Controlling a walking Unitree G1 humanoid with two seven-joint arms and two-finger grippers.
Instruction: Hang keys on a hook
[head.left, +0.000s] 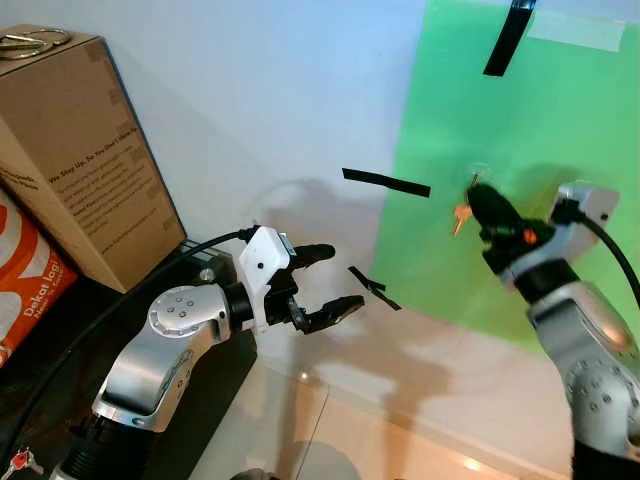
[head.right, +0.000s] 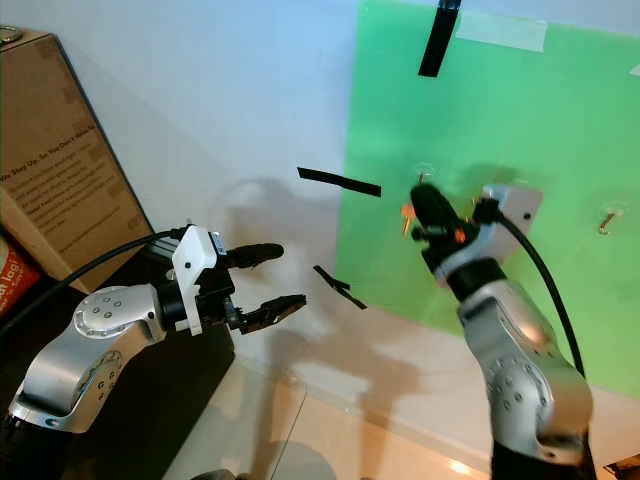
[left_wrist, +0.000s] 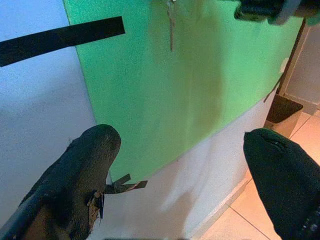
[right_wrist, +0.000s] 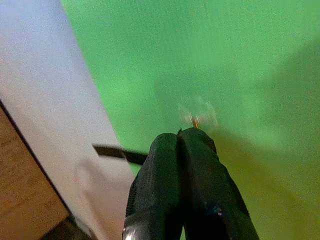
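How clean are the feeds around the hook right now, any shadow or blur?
Left eye view: sharp, though the right gripper throws a dark shadow on the green sheet beside the keys. Right wrist view: soft, the clear hook a faint smear. Left wrist view: fingers blurred.

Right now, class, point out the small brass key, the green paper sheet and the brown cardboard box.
small brass key (head.left: 460, 217): left eye view, on its hanging blade.
green paper sheet (head.left: 560, 110): left eye view, bare upper area.
brown cardboard box (head.left: 85, 150): left eye view, printed front face.

Matt green paper sheet; brown cardboard box; glossy tile floor; brassy metal keys.
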